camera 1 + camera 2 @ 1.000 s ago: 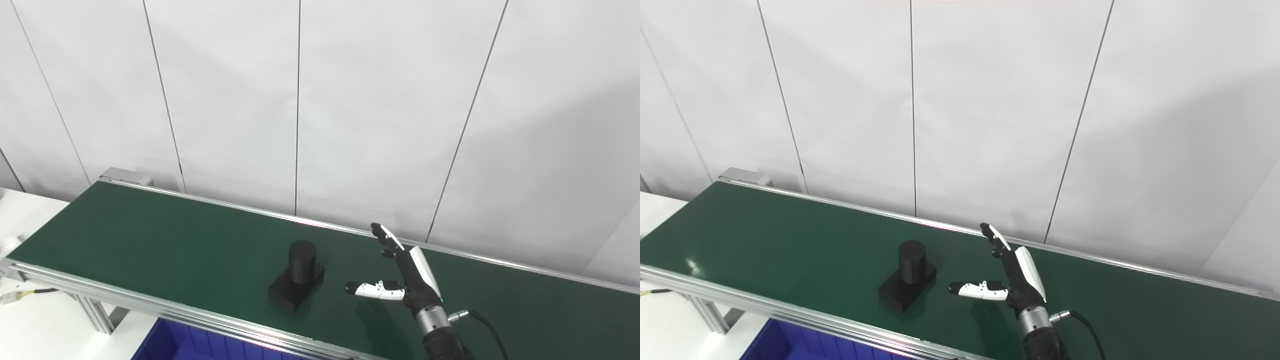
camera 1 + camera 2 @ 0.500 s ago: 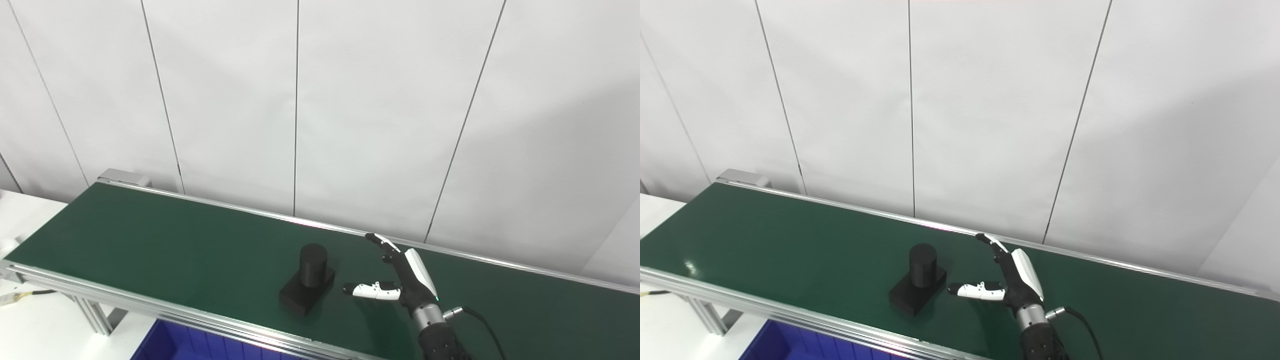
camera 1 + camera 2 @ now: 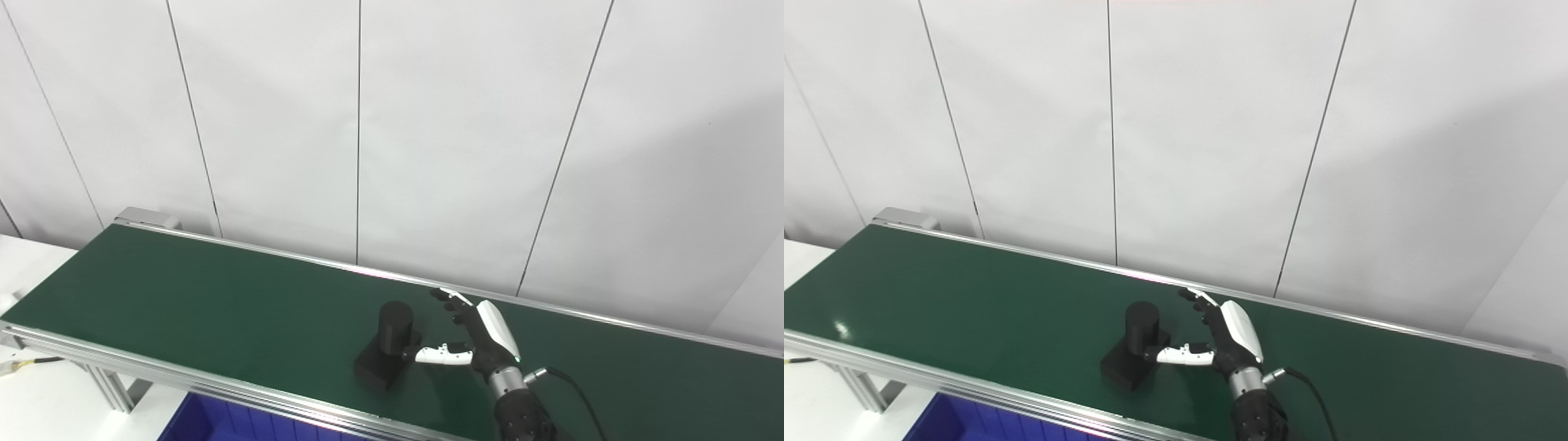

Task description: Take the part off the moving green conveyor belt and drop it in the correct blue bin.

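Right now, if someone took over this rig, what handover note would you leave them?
Right hand: open, fingers spread, thumb tip at the side of the part, not closed on it.
Left hand: out of view.
Part: black block with an upright cylinder, standing on the green conveyor belt near its front edge, just left of the right hand.
Blue bin: only a corner shows below the belt's front rail.
Done: hand placed beside the part.
Left: close on the part, lift it, drop it in the correct bin.
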Robot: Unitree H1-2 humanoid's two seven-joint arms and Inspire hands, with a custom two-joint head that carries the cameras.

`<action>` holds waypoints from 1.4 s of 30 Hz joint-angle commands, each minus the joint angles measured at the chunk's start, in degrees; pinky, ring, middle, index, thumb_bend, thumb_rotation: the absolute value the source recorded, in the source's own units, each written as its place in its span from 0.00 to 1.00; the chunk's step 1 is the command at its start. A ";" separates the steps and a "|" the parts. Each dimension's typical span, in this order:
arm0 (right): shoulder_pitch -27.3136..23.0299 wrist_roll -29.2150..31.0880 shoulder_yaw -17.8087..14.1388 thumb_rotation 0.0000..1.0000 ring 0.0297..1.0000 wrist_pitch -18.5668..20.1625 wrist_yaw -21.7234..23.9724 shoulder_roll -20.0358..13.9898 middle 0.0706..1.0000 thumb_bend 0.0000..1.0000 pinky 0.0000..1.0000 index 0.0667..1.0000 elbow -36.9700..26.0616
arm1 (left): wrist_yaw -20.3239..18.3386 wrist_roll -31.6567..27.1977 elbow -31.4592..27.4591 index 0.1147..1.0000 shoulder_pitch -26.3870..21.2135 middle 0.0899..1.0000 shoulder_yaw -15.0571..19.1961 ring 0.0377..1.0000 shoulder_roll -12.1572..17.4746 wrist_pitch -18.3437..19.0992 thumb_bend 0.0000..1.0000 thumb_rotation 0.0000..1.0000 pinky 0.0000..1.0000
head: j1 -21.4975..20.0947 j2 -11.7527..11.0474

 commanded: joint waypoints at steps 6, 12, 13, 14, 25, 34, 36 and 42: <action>-3.29 -1.94 1.70 0.46 0.82 0.39 -2.26 1.56 0.87 1.00 0.71 0.83 0.33 | 0.15 -0.22 -2.39 0.92 0.28 0.90 -0.12 0.90 -0.76 -1.91 1.00 0.85 0.83 | 0.16 -0.07; -3.80 -3.08 2.49 0.47 0.82 1.70 -2.60 2.74 0.86 1.00 0.70 0.83 0.58 | 0.31 -0.03 -2.90 0.91 0.55 0.90 -0.20 0.90 -0.94 -1.91 1.00 0.84 0.82 | 0.19 0.29; -3.94 -3.31 2.66 0.47 0.82 2.02 -2.47 2.92 0.86 1.00 0.70 0.83 0.68 | 0.28 -0.07 -2.97 0.91 0.59 0.90 -0.18 0.90 -0.99 -1.91 1.00 0.84 0.81 | 0.22 0.37; -3.99 -3.47 2.79 0.47 0.82 2.31 -2.33 3.06 0.86 1.00 0.69 0.83 0.68 | 0.08 -0.20 -3.07 0.91 0.68 0.90 -0.06 0.90 -1.09 -1.91 1.00 0.84 0.81 | 0.22 0.29; -3.87 -3.82 3.16 0.33 0.63 4.76 -4.76 4.09 0.73 0.90 0.52 0.76 2.73 | 0.73 0.48 -4.03 0.92 1.09 0.90 -0.44 0.90 -0.93 -1.91 1.00 0.85 0.81 | 0.59 0.41; -4.31 -1.30 1.17 0.01 0.42 4.84 -7.62 4.88 0.46 0.57 0.37 0.57 5.71 | 0.28 0.04 -4.37 0.92 1.27 0.91 -0.50 0.90 -0.47 -1.91 1.00 0.85 0.81 | 0.22 0.56; -4.57 -0.80 0.76 0.00 0.37 4.91 -7.72 4.98 0.44 0.52 0.33 0.53 6.27 | -0.22 -0.40 -4.46 0.92 1.42 0.90 -0.18 0.91 -0.60 -1.91 1.00 0.84 0.82 | 0.07 0.66; -4.47 -0.35 0.55 0.00 0.37 4.68 -7.65 4.62 0.45 0.51 0.33 0.50 6.04 | -0.89 -0.55 -4.41 0.92 1.51 0.91 0.18 0.91 -0.65 -1.91 1.00 0.85 0.84 | -0.38 0.62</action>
